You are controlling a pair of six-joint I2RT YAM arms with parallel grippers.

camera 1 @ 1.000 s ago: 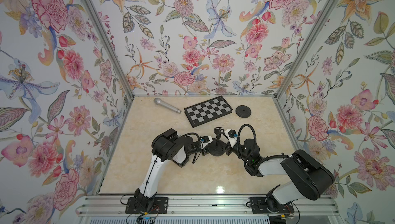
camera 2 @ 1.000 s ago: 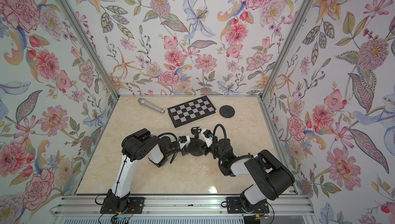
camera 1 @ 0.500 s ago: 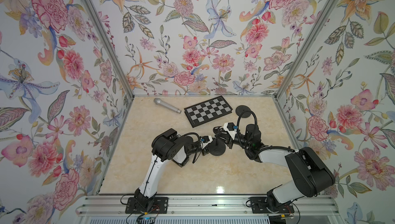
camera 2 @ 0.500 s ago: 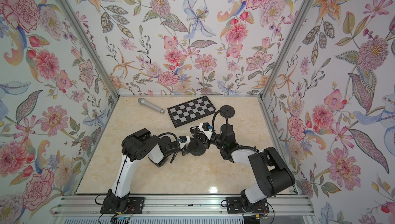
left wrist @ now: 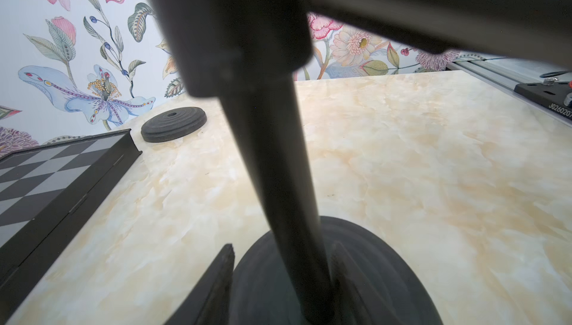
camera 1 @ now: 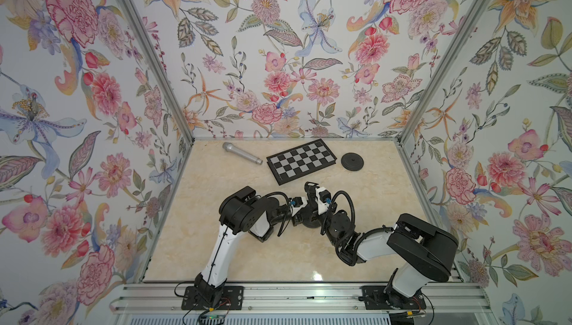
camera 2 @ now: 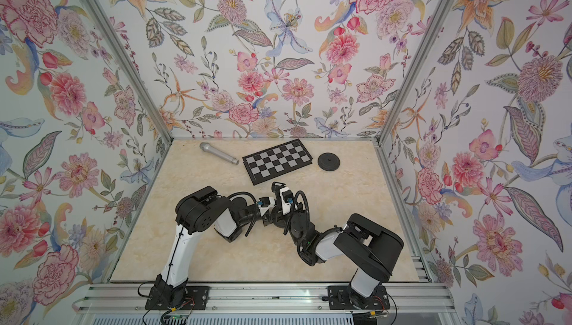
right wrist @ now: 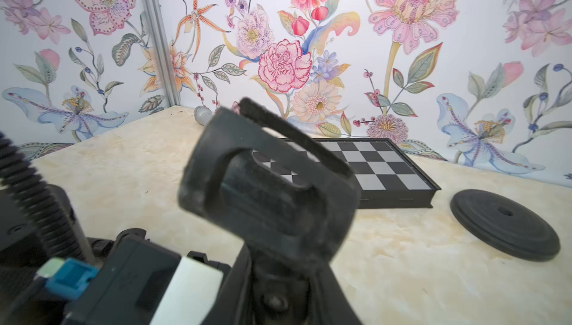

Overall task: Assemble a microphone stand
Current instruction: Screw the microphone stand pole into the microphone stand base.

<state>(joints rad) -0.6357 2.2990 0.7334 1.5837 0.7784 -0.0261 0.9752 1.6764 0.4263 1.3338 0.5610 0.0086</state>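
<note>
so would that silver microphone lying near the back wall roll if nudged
Likely yes: the silver cylindrical microphone lies on its side on the smooth marble-look tabletop. Its wider head suggests a curved roll. It looks rigid, probably metal.

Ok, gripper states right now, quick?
Left gripper: fingers flank the stand pole; grip cannot be told.
Right gripper: closed on the mic clip.
</note>
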